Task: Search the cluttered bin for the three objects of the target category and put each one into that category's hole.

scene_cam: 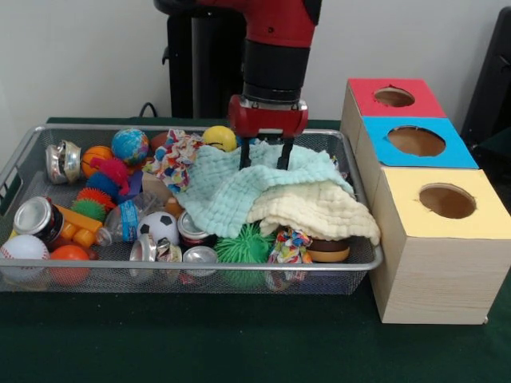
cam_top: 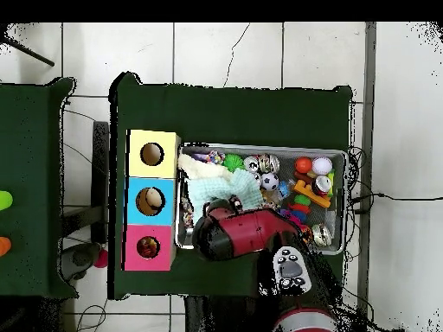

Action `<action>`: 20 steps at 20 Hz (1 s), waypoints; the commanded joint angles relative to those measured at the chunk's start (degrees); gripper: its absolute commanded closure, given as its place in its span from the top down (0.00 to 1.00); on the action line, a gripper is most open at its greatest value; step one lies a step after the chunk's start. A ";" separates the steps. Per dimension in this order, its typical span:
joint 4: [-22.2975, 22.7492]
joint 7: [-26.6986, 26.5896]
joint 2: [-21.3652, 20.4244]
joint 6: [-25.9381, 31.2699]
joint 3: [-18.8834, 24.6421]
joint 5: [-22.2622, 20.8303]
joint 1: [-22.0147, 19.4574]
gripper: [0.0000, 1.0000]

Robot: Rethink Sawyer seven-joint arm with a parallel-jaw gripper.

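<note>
The silver wire-mesh basket is full of clutter; it also shows in the overhead view. My gripper hangs over the basket's far middle, open, its fingertips at the top of a mint-green cloth. The cloth shows between the fingers. No animal toy shows in the basket. The red-topped box stands at the far right, its round hole dark. In the overhead view the red box's hole seems to hold something coloured. The arm hides the gripper there.
A cream cloth lies beside the mint one. A green spiky ball, soccer ball, cans, baseball, globe ball and yellow ball crowd the basket. Blue-topped and yellow-topped boxes stand nearer the camera.
</note>
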 commanded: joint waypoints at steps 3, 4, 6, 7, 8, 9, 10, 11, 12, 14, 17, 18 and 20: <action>-0.02 11.54 6.54 -3.33 5.77 7.59 -5.78 1.00; -0.08 11.64 6.95 -4.15 5.56 7.96 -5.72 1.00; -0.49 11.45 7.99 -5.21 4.89 8.74 -5.34 1.00; -0.59 11.57 8.76 -6.39 4.95 9.05 -5.48 1.00; -0.76 11.30 9.33 -7.15 5.08 9.10 -5.67 1.00; -1.34 11.37 11.02 -9.31 5.34 9.07 -6.19 1.00; -1.79 11.52 12.12 -10.77 5.20 9.23 -6.33 1.00; -2.75 11.62 13.60 -12.16 4.32 9.43 -5.95 1.00; -3.11 11.37 14.08 -12.55 4.03 9.51 -5.83 1.00; -3.29 9.72 14.16 -13.01 4.12 9.50 -5.89 0.00; -3.53 6.91 13.87 -11.22 5.14 7.58 -6.63 0.00; -3.38 6.90 13.72 -11.27 5.26 7.70 -6.78 0.00; -2.98 6.83 12.77 -11.70 5.77 7.71 -7.11 0.00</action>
